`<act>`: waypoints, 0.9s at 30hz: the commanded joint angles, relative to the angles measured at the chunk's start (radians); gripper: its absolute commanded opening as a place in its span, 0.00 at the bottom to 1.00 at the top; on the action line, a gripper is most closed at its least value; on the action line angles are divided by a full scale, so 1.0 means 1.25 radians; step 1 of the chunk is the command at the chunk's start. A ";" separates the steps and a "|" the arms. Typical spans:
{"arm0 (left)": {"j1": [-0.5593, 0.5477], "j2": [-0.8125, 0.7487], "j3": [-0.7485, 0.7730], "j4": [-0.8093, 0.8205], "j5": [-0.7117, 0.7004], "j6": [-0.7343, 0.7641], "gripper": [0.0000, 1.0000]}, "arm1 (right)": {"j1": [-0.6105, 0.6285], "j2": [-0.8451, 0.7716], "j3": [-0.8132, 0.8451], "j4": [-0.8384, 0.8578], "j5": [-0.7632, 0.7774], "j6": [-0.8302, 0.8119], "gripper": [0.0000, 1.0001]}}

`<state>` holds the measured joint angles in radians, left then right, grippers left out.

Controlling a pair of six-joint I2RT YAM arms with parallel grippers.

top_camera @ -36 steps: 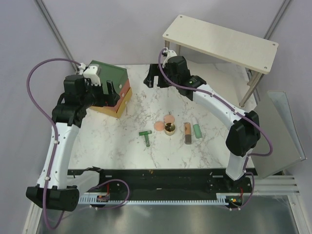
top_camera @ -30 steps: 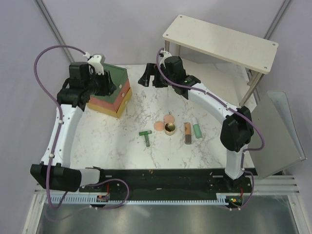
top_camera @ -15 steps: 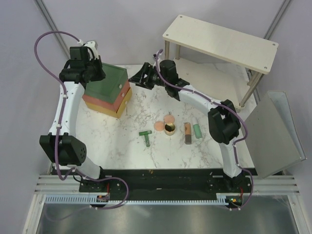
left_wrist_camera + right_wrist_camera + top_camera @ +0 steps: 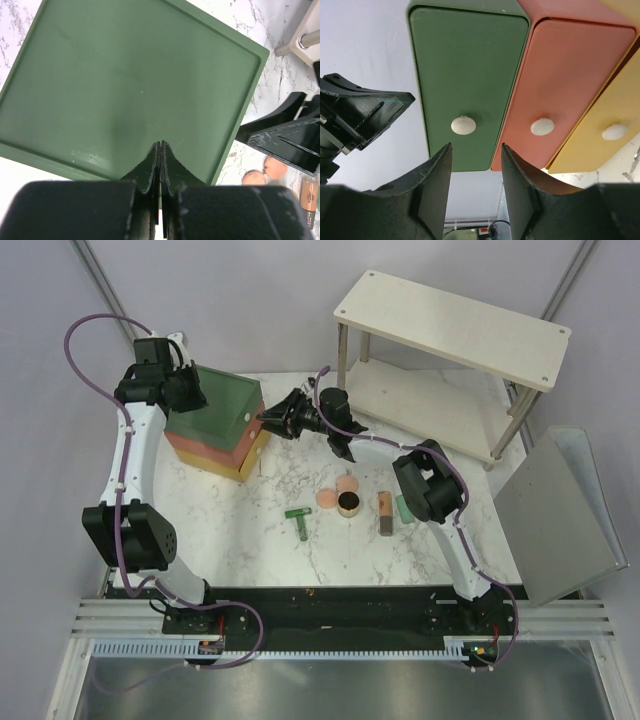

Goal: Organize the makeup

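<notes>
Makeup (image 4: pixel 385 510) lies loose mid-desk (image 4: pixel 250 540), well apart from the drawer box (image 4: pixel 215 430) at the far left. The left end effector (image 4: pixel 160 145) hovers over the box's green top, pressed together. The right end effector (image 4: pixel 476 150) (jaws spread) faces the green drawer's white knob (image 4: pixel 463 125).

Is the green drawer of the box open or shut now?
Shut. The green drawer lines up with the orange drawer and yellow drawer; the right gripper is open, short of its white knob.

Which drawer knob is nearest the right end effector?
The green drawer's knob: it faces the right end effector's gap; the orange drawer's knob and yellow drawer's knob lie aside.
</notes>
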<state>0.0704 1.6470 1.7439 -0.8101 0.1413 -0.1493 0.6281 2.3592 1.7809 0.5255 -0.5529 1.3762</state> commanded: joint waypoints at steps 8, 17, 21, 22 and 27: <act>-0.001 0.004 -0.027 -0.018 0.040 -0.040 0.02 | 0.028 0.060 0.098 0.106 -0.029 0.094 0.50; -0.001 0.002 -0.048 -0.022 0.054 -0.045 0.02 | 0.031 0.087 0.126 0.091 -0.015 0.099 0.48; -0.001 0.004 -0.048 -0.026 0.054 -0.046 0.02 | 0.033 0.099 0.137 0.077 -0.012 0.097 0.45; -0.001 0.004 -0.048 -0.027 0.053 -0.046 0.02 | 0.031 0.102 0.137 0.075 -0.009 0.100 0.44; -0.001 0.004 -0.045 -0.028 0.053 -0.046 0.02 | 0.031 0.120 0.150 0.080 -0.004 0.107 0.43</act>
<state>0.0700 1.6489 1.6833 -0.8356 0.1871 -0.1818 0.6640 2.4855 1.9152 0.6010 -0.5697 1.4986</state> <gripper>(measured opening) 0.023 0.434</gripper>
